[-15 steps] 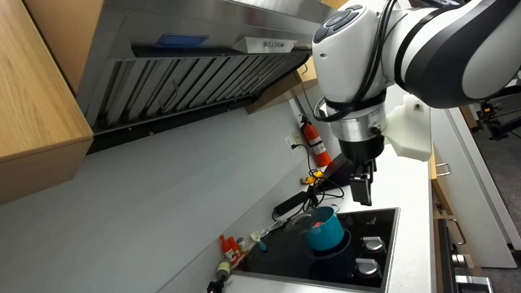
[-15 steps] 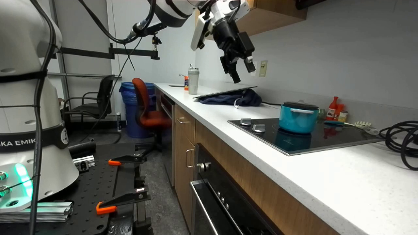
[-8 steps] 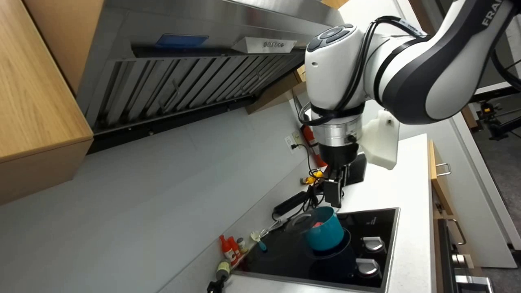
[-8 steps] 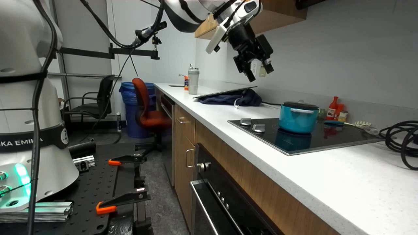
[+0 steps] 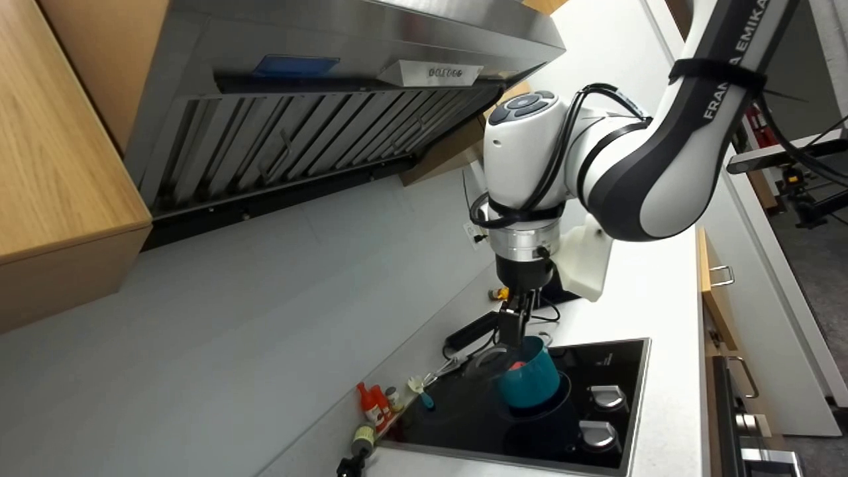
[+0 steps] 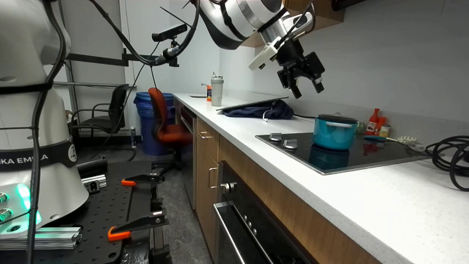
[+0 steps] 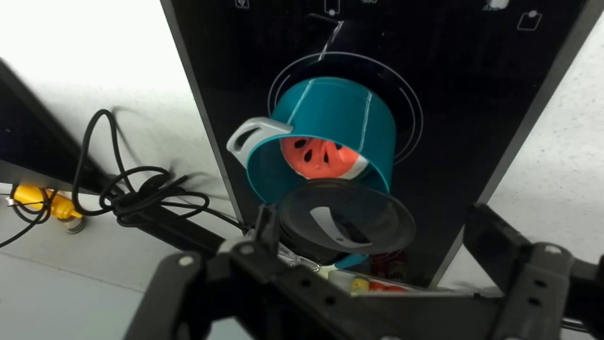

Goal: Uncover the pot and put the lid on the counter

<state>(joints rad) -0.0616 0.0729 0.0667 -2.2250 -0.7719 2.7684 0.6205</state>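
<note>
The teal pot (image 5: 530, 384) stands on the black cooktop, also in an exterior view (image 6: 334, 135) and the wrist view (image 7: 339, 111). A red watermelon-like item (image 7: 321, 158) lies inside. The lid (image 7: 349, 217) is dark and see-through with a grey handle (image 7: 332, 229). It sits tilted over the wall-side part of the rim, leaving the pot partly open; it also shows in both exterior views (image 5: 489, 364) (image 6: 337, 118). My gripper (image 6: 307, 91) is open and empty, above the pot and to its left there. In the wrist view its fingers (image 7: 493, 241) stand wide apart either side of the lid.
The pale counter (image 6: 373, 205) surrounds the cooktop (image 6: 377, 157). Red bottles (image 6: 373, 123) and utensils (image 6: 399, 141) are along the wall. Black cables (image 7: 141, 193) lie beside the cooktop. Dark cloth (image 6: 262, 110) lies under a flat panel. A range hood (image 5: 298, 132) hangs above.
My arm has moved toward the pot: leftward and down in an exterior view, rightward in the facing picture of the same scene. The gripper stays open. Pot and lid have not moved.
</note>
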